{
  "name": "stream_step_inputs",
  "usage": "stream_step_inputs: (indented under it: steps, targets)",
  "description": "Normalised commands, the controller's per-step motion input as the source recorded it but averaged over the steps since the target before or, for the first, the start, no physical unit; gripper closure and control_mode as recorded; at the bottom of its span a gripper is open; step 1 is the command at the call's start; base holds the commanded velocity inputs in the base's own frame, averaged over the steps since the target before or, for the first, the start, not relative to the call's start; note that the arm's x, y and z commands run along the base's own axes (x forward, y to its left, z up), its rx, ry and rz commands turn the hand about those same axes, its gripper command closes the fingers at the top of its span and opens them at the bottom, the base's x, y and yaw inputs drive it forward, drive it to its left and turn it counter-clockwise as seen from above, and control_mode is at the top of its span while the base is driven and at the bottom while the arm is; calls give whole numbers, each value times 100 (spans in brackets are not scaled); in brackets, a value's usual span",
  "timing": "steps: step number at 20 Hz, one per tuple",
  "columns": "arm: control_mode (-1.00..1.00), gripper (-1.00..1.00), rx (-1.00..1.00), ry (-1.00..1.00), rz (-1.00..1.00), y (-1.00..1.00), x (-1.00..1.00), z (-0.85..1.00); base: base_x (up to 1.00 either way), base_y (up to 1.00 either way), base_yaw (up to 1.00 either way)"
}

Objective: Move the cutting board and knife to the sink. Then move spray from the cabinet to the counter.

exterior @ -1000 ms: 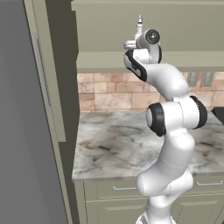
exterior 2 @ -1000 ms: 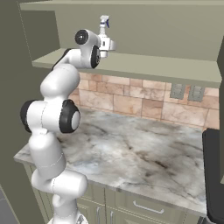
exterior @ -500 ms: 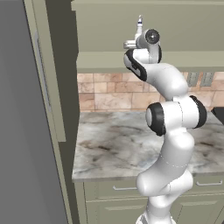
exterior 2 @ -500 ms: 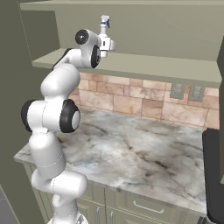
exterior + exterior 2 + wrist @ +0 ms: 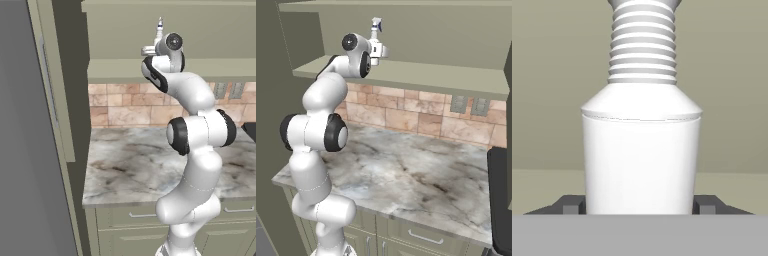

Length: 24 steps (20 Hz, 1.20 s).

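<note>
High in the cabinet, the gripper brackets the spray upright on the shelf, jaws flanking its body, firm contact not discernible. A loose pinch could tip the bottle on lift-out; the shelf lip is close, while the marble surface below offers room.

This is a home kitchen. A marble counter sits over green drawers, backed by a tan stone tile wall with outlets, under a green wall cabinet, beside a tall grey fridge.
</note>
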Motion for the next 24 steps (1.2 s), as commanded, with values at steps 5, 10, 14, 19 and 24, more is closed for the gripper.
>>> stream_step_inputs:
  steps: [5,10,14,19,24]
  targets:
    - [-100,100,0,0,0,-1,0,0,0,0,0]
    - [-100,100,2,-1,0,0,0,2,0,0,0]
    - [-100,100,5,-3,0,0,1,7,0,0,0]
    - [-100,100,5,-2,0,0,0,6,0,0,0]
    - [-100,100,3,-1,0,0,0,5,0,0,0]
